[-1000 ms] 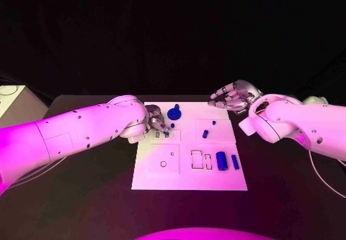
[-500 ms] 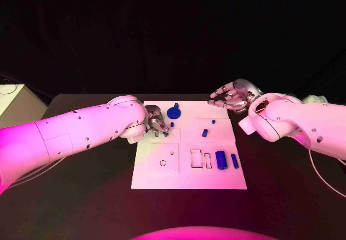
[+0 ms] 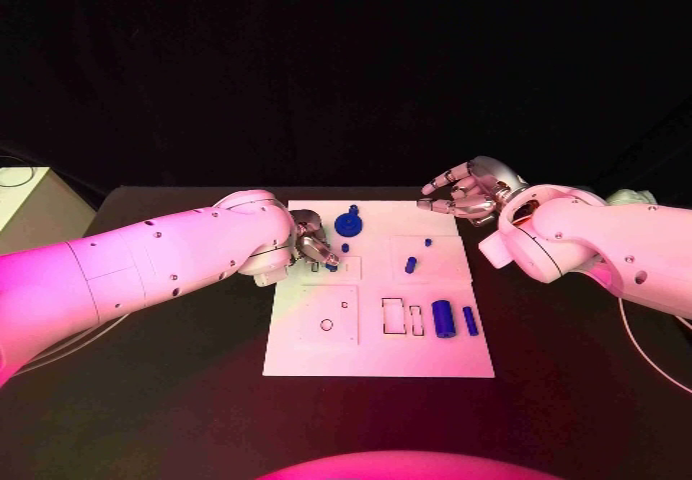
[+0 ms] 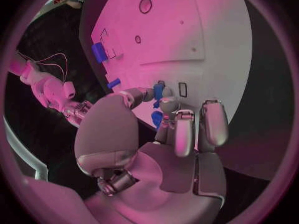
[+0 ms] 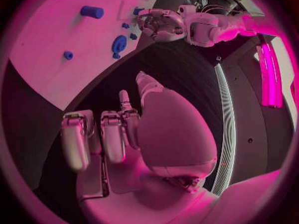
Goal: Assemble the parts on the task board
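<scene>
The task board [image 3: 378,350] is seen lying flat in the middle of the black table [image 3: 159,400], with blue parts spread over it; a round blue part [image 3: 348,224] with a stub on top is found near the far edge, a small peg [image 3: 411,266] stands toward the middle, and a thick cylinder [image 3: 443,320] lies just beside a thinner one [image 3: 470,321] near the right edge, next to rectangular cut-outs. The left hand [image 3: 313,247] is held low over the board's far left part, its fingers curled together around a small blue part [image 4: 158,91], which is pinched at the fingertips in the left wrist view. The right hand [image 3: 469,192] is held off the board beyond its far right corner, fingers loosely curled and apart, with nothing held.
</scene>
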Robot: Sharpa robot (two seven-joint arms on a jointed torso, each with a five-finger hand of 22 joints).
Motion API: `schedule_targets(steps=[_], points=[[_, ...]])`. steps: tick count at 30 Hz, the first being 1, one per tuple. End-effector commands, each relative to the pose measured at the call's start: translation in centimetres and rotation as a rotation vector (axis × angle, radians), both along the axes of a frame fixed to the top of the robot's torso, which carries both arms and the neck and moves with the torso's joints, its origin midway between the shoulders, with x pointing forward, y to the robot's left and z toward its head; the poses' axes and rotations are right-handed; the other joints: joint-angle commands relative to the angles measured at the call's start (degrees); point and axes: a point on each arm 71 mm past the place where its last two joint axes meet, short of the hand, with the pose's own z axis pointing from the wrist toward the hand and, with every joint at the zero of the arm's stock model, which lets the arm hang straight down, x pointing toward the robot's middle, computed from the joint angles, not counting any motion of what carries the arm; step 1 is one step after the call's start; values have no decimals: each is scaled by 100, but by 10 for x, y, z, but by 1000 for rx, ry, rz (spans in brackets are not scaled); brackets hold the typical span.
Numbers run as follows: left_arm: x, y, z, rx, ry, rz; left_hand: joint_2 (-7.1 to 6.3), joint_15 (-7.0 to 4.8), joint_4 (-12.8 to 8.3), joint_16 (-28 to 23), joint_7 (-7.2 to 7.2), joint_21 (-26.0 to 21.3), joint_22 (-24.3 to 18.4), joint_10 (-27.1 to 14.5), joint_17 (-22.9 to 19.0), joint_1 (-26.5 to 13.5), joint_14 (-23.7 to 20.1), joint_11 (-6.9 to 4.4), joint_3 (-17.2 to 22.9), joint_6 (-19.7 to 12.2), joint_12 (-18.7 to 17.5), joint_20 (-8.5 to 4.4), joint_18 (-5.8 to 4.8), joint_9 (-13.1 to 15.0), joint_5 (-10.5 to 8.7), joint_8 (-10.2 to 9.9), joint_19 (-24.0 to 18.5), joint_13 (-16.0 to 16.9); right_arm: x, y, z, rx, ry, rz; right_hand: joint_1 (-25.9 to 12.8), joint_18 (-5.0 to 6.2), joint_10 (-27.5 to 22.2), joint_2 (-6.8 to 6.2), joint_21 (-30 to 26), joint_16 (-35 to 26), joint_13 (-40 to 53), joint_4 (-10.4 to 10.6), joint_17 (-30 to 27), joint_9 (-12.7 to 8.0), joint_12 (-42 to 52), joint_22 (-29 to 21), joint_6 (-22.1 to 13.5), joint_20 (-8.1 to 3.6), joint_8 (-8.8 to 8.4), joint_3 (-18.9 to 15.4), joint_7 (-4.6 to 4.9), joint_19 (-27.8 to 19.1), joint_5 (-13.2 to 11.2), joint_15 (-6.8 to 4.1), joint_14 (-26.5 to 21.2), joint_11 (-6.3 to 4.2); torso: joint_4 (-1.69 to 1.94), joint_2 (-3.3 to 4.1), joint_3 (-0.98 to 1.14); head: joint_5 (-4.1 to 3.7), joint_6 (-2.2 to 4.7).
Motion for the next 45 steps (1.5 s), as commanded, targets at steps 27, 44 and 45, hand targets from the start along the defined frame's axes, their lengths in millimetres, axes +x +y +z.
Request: schedule_targets(steps=[27, 44, 45], points=[[-2, 0, -5, 38, 58, -31, 10, -37, -1205, 35, -83, 30, 21, 66, 1288, 36, 524, -8, 1162, 158, 30, -8, -95, 26, 72, 27, 35, 20, 1, 2, -2, -8, 4, 19, -57, 23, -13, 18, -24, -33, 891, 30, 1224, -11, -37, 1352, 36, 27, -2, 0, 9, 488, 55, 32, 527, 28, -12, 8, 10, -1, -44], [-2, -3, -7, 69, 119, -69, -13, -45, -1247, 40, -88, 39, 39, 63, 1301, 58, 529, -14, 1166, 175, 16, -16, -99, 27, 95, 15, 50, 7, 1, 3, -3, -10, 8, 22, -57, 23, -13, 18, -24, -33, 891, 30, 1224, -11, -37, 1352, 36, 27, -2, 0, 9, 488, 55, 32, 527, 28, -4, 3, 7, -18, -80], [-2, -3, -7, 71, 122, -71, -14, -46, -1253, 43, -89, 40, 41, 67, 1307, 63, 530, -15, 1168, 178, 20, -17, -99, 26, 97, 13, 51, 15, 1, 3, -3, -10, 8, 22, -57, 23, -13, 18, -24, -33, 891, 30, 1224, -11, -37, 1352, 36, 27, -2, 0, 9, 488, 55, 32, 527, 28, -6, 2, 7, -20, -83]])
